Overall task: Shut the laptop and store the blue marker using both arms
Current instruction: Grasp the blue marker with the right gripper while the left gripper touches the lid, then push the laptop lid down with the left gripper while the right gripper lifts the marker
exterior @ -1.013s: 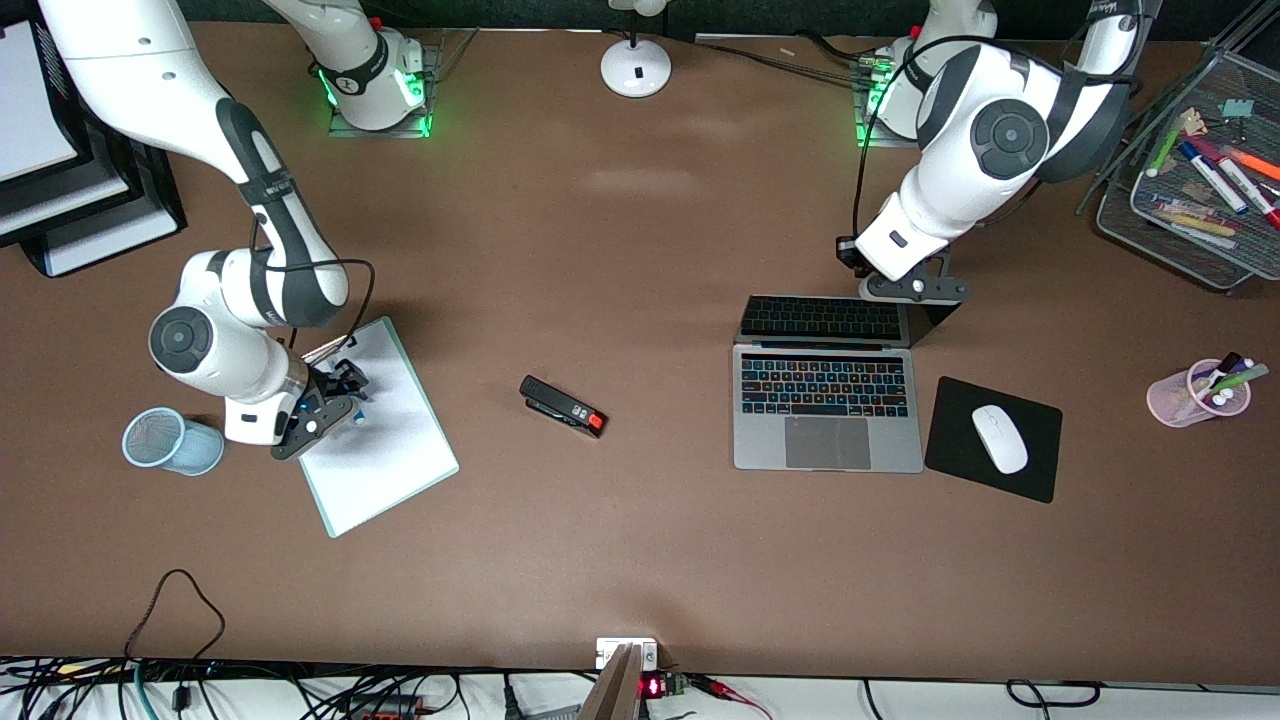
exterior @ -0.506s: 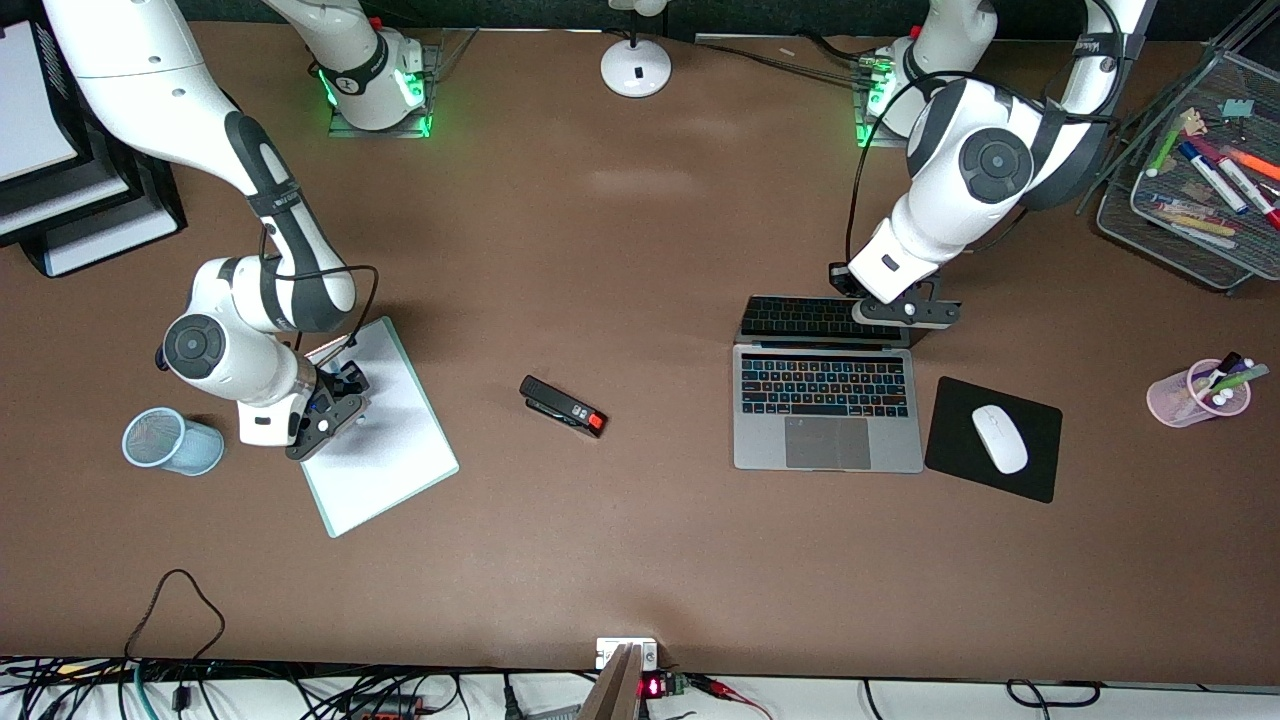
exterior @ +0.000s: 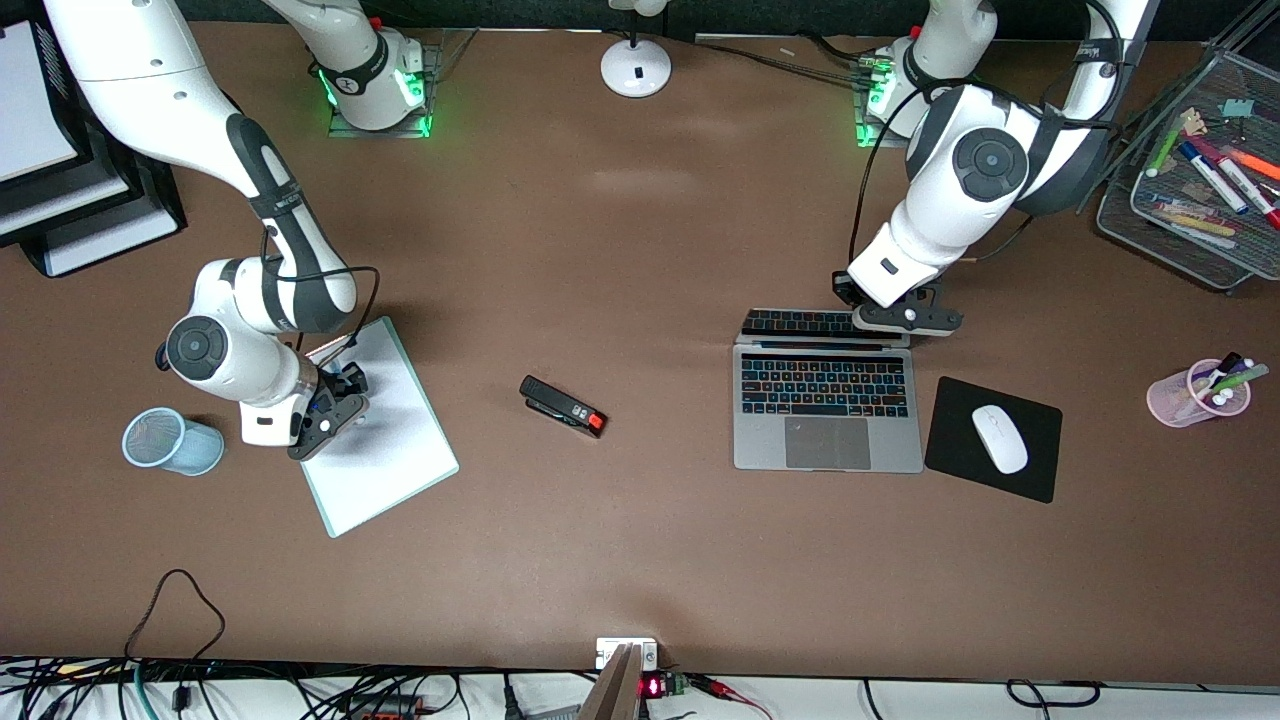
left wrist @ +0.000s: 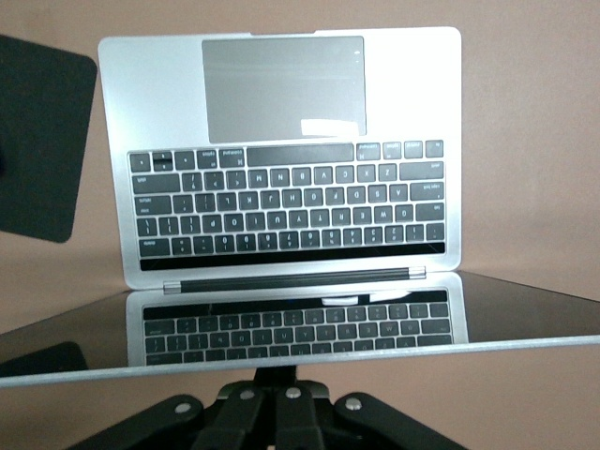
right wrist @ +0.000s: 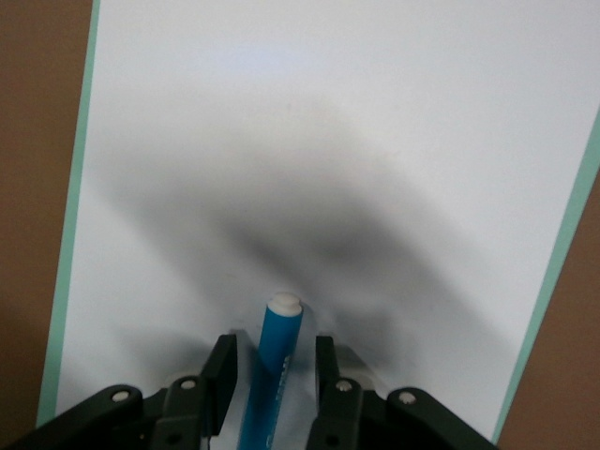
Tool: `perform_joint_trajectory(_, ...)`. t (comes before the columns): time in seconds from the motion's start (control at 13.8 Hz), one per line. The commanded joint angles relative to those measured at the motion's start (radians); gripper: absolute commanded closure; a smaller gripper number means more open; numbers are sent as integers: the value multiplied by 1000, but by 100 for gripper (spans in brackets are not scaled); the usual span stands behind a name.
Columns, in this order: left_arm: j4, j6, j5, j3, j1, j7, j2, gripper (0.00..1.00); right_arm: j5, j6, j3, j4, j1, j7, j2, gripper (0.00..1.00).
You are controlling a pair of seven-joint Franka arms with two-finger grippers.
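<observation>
Since a second ago my left end effector (exterior: 905,318) has pushed the laptop (exterior: 827,410) screen lower; the lid now shows only as a thin strip in the front view. Its fingers are shut. The left wrist view shows the keyboard mirrored in the tilted screen. My right end effector (right wrist: 272,370) sits low over the clipboard (exterior: 385,440) on the worktop (exterior: 640,550), fingers (right wrist: 221,367) apart either side of the blue marker (right wrist: 274,361), visible only in the right wrist view.
</observation>
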Motion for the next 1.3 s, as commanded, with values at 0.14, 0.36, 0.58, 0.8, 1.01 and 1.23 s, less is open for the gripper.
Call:
perform_joint_trajectory(0.14,54,100,65,0,10,-1,90,100,5,11,-1,11,3,-3,14,61)
perform_joint_trajectory(0.36,80,177,65,5,9,-1,142,100,11,12,-1,12,3,-3,22,63)
perform_joint_trajectory(0.58,105,218,79,8,10,3,194,100,13,12,-1,14,3,-3,28,67)
perform_joint_trajectory(0.8,116,316,146,31,13,2,262,100,15,12,-1,27,4,-3,37,78)
perform_joint_trajectory(1.01,149,328,149,39,12,3,311,100,15,8,-1,34,4,0,36,93)
perform_joint_trajectory(1.23,211,328,171,54,12,10,374,100,16,-9,-2,60,0,-4,22,98)
